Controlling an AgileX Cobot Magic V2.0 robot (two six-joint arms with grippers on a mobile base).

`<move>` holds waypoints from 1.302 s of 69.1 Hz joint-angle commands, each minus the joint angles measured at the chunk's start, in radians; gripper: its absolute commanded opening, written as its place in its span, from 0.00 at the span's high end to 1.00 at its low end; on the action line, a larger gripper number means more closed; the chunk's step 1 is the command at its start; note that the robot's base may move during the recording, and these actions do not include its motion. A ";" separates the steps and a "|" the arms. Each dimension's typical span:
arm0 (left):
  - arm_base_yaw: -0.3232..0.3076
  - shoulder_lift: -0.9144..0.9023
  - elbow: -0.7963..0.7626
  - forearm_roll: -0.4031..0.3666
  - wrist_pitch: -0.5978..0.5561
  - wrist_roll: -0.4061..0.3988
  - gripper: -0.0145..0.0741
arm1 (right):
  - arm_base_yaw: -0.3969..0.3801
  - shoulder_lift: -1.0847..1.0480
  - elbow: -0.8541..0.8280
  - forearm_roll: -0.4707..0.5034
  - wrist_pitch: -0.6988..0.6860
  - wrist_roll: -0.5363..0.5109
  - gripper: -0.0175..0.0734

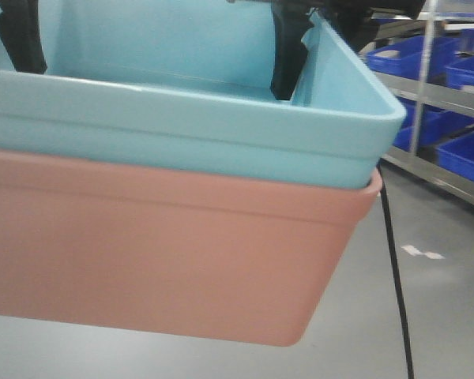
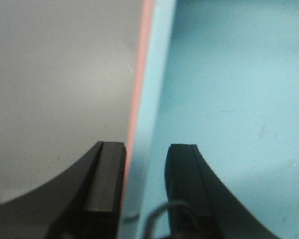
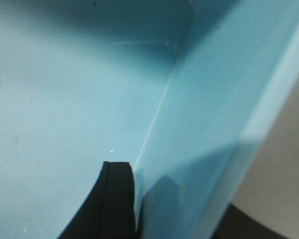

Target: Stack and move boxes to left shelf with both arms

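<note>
The blue bin (image 1: 182, 134) sits nested in the pink bin (image 1: 166, 253), both held up clear of the grey floor (image 1: 442, 316). The left tool (image 2: 147, 149) clamps their side wall, one finger on each side; the right tool (image 3: 179, 199) pinches the blue bin's opposite wall

boxes (image 1: 166, 253) cropped left, blue crates (image 1: 466, 154) blurred

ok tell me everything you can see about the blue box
The blue box is light sky-blue, smooth plastic by its look, rectangular with a rolled rim and rounded corners. What shows of its inside is empty. It sits nested in the pink box, rim above rim. The left gripper pinches one side wall, the right gripper the opposite one, each with one finger inside.
</note>
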 commanded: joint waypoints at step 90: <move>-0.030 -0.061 -0.042 -0.156 -0.072 0.081 0.84 | -0.009 -0.039 -0.031 -0.047 -0.130 -0.003 0.75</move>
